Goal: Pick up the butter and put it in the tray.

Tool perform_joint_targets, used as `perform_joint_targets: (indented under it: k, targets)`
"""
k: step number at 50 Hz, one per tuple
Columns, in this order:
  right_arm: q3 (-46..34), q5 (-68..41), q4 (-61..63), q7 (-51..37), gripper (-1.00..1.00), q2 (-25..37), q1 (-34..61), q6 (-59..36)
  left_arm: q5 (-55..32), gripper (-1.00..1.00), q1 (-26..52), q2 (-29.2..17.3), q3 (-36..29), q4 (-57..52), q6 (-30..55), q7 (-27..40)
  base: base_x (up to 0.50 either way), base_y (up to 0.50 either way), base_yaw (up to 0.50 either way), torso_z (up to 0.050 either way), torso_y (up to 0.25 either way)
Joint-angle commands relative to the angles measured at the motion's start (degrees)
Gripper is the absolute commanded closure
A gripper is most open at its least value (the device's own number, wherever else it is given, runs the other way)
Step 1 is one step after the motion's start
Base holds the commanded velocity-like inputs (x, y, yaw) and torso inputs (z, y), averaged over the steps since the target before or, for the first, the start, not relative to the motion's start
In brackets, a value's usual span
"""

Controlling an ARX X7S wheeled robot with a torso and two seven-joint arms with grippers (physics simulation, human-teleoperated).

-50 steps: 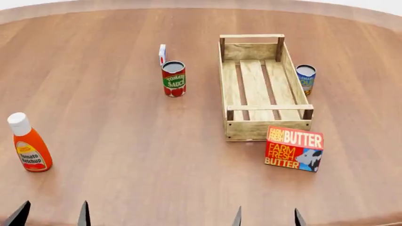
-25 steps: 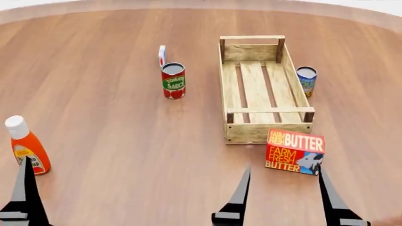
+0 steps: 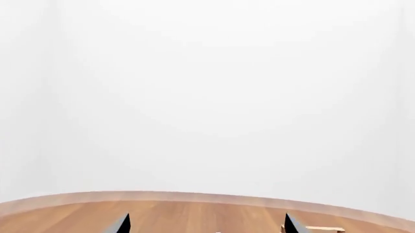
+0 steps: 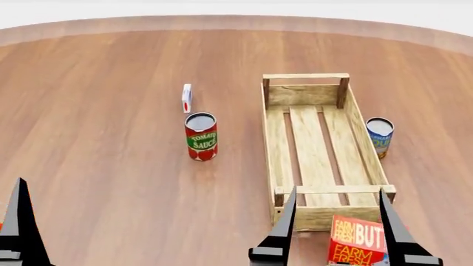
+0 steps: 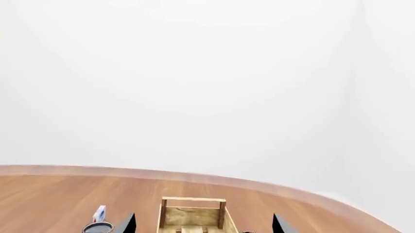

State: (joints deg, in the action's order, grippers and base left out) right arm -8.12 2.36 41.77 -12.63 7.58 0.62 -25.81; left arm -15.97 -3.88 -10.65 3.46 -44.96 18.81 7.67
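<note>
At the far left of the head view one dark finger of the left tool point(image 4: 21, 221) rises from the bottom edge; its partner is out of frame there, but the left wrist view shows two tips set wide apart over the table point(image 4: 111, 111) with nothing between them, so it stands agape and empty. Moving right, a small white-blue carton point(image 4: 187, 98) stands just behind a tomato sauce can point(image 4: 201, 136), both well apart from the left tool.

Next comes the tray point(image 4: 271, 144), lying lengthwise away from the robot. Its slatted floor is bare; nothing sits in it. A blue can point(image 4: 380, 136) stands just outside its right wall.

The right tool point(image 4: 334, 221) has its two fingers spread wide, holding nothing. Between and beyond them, in this view, the butter point(image 4: 356, 241) stands upright on the table, just beside the tray's near end and partly cut off by the frame.

The risk, as I judge it, lies in that closeness: a descent that drifts forward could strike the near crossbar, or a finger could clip the carton's top edge and topple it. A grip taken too high on the upright carton may let it pivot or slip during the lift over the end rail.
</note>
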Motion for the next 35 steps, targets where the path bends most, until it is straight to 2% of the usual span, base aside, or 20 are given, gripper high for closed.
perform_joint_targets:
  k: [1, 6, 10, 15, 31, 32, 35]
  targets:
    - [-0.4, -0.6, -0.3, -0.6, -1.00, 0.6, 0.3, -0.1, -0.3, -1.00, 0.0, -0.4, -0.3, 0.3, -0.7, 0.4, 0.50, 0.04, 0.00, 0.000, 0.000]
    - [-0.4, -0.9, -0.3, -0.9, -1.00, 0.8, 0.3, -0.2, -0.1, -1.00, -0.2, -0.6, -0.6, 0.5, -1.1, 0.5, 0.50, 0.04, 0.00, 0.000, 0.000]
    - [-0.5, -1.1, -0.2, -1.1, -1.00, 1.1, 0.3, -0.3, -1.4, -1.00, 0.7, -1.4, -0.5, -1.9, 2.0, 1.8, 0.50, 0.03, 0.00, 0.000, 0.000]
    - [-0.4, -1.4, 0.0, -1.4, -1.00, 1.3, 0.2, -0.3, -0.5, -1.00, -0.4, -1.3, -0.9, 0.2, -1.3, 1.3, 0.50, 0.03, 0.00, 0.000, 0.000]
    - [0.0, -3.3, -0.8, -2.4, -1.00, 1.0, 0.2, 0.3, -1.3, -1.00, -0.8, -1.9, -1.3, -0.5, -1.2, 2.3, 0.50, 0.05, 0.00, 0.000, 0.001]
    - [1.3, -5.7, -1.4, -2.0, -1.00, 0.3, -0.6, 4.3, -1.4, -1.00, -0.9, -1.9, -1.4, -0.3, -1.3, 2.2, 0.00, 0.00, 0.00, 0.000, 0.000]
    - [0.1, -4.3, -2.8, -2.0, -1.00, 1.1, -1.0, 5.3, -0.8, -1.00, -0.9, -2.0, -2.1, 1.0, -1.6, 2.5, 0.00, 0.00, 0.00, 0.000, 0.004]
